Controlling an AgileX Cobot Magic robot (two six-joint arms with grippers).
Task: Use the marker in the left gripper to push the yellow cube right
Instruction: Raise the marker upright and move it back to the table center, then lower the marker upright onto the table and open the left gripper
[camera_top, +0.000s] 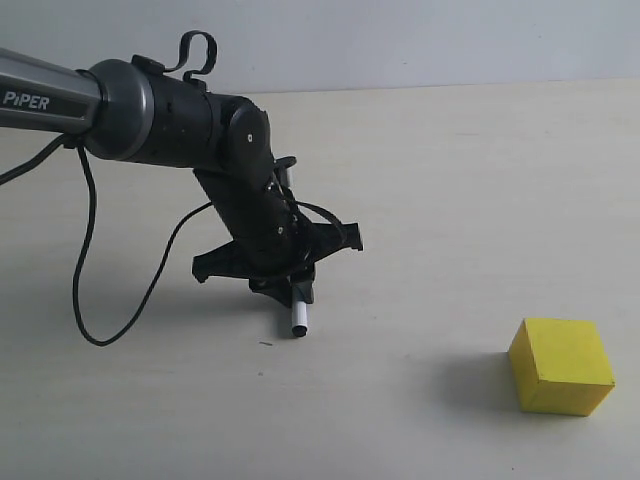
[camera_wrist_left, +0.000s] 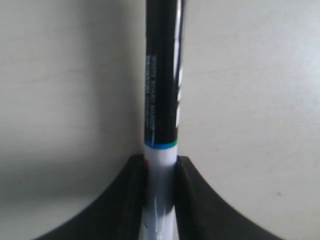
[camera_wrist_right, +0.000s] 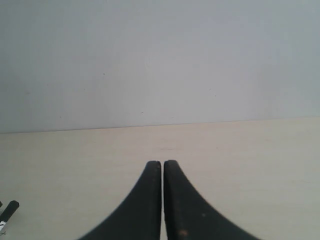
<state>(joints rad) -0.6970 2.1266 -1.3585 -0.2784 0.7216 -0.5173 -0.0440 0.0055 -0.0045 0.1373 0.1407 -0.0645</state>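
While slanting down from upper left, left gripper (camera_top: 288, 283) clamps the marker (camera_top: 298, 319); bare table (camera_top: 420, 300) reaches the yellow cube (camera_top: 560, 365) lower right; right gripper (camera_wrist_right: 162, 165) closed.

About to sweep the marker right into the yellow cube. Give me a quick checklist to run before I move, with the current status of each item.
1. Marker clamped in the left gripper: ok.
2. Marker's lower end low enough to meet the yellow cube: cannot tell. It hangs near the table, and contact is unclear.
3. Cube lies right of the marker, apart from it: ok.
4. Only bare table between them, nothing in the path: ok.
5. Right gripper shut and absent from the exterior view: ok.
6. Room beyond the cube: cannot tell. It sits near that view's right edge.
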